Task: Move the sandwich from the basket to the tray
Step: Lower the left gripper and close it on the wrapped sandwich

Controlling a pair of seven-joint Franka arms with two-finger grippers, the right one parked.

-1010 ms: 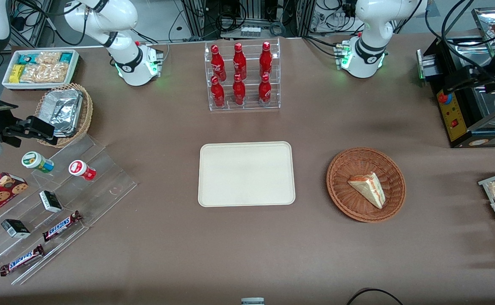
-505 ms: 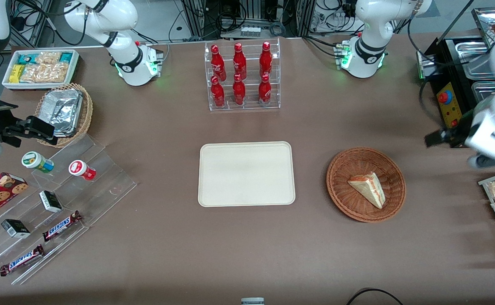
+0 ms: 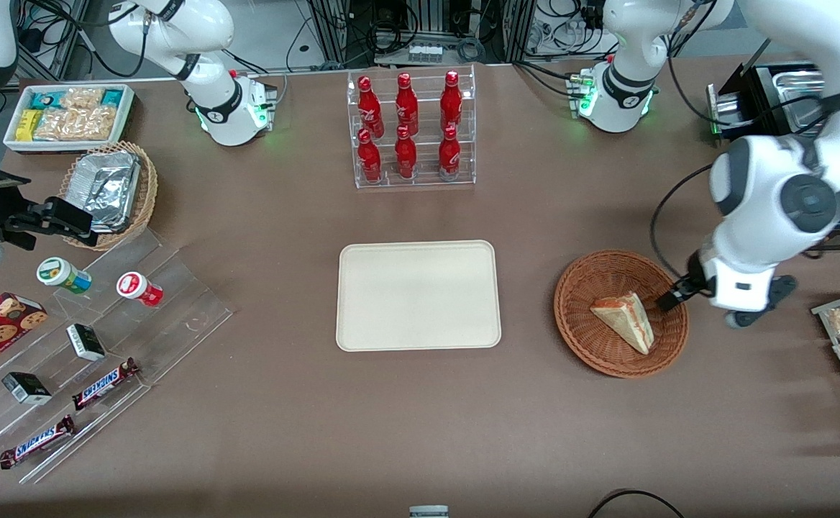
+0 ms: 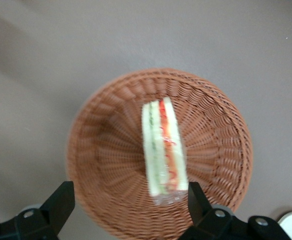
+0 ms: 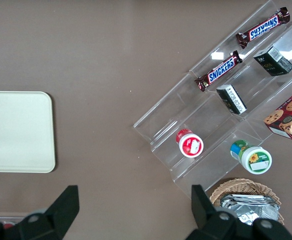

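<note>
We see the sandwich [image 4: 164, 150] lying on its side in the basket [image 3: 621, 313] — toward the working arm's end of the table from the bare tray [image 3: 418, 295]. The gripper [image 4: 131, 202] hangs above the basket, jaws spread wide, holding nothing — its fingers [image 4: 61, 200] apart from the sandwich.

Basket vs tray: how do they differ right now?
The basket is round, reddish-brown woven wicker; the tray is rectangular, smooth and cream-white. The basket holds the sandwich; the tray holds nothing. The gripper, fingers open, hangs above the basket, not the tray. Both are shallow and rest flat on the brown table.
</note>
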